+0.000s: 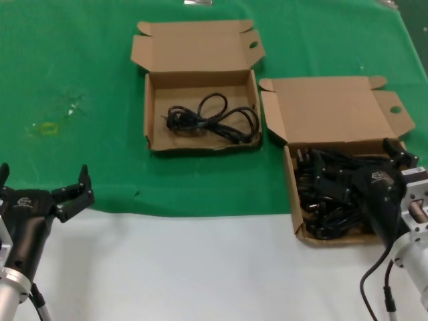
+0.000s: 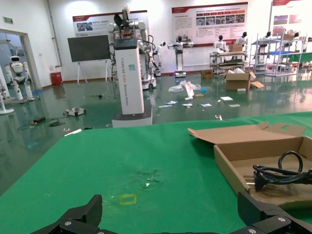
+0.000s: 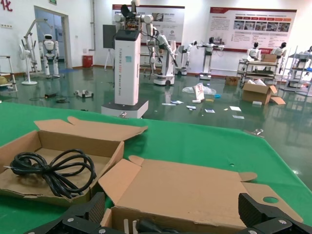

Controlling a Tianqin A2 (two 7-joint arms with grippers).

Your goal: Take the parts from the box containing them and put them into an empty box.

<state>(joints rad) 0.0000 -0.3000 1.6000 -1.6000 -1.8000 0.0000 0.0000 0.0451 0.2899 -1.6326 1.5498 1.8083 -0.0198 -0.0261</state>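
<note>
Two shallow brown cardboard boxes lie open on the green-covered table (image 1: 80, 80). The right gripper (image 1: 396, 155) hovers above the nearer full box (image 1: 334, 107), its black fingers (image 1: 389, 148) spread above the heap of coiled black rubber power cords (image 1: 331, 194). Ahead and to the left of those fingers, the other box (image 1: 194, 50) holds one coiled black cord (image 1: 214, 119). The left gripper (image 1: 43, 186) hovers apart at the table's near edge, fingers (image 1: 81, 182) spread, holding nothing.
</note>
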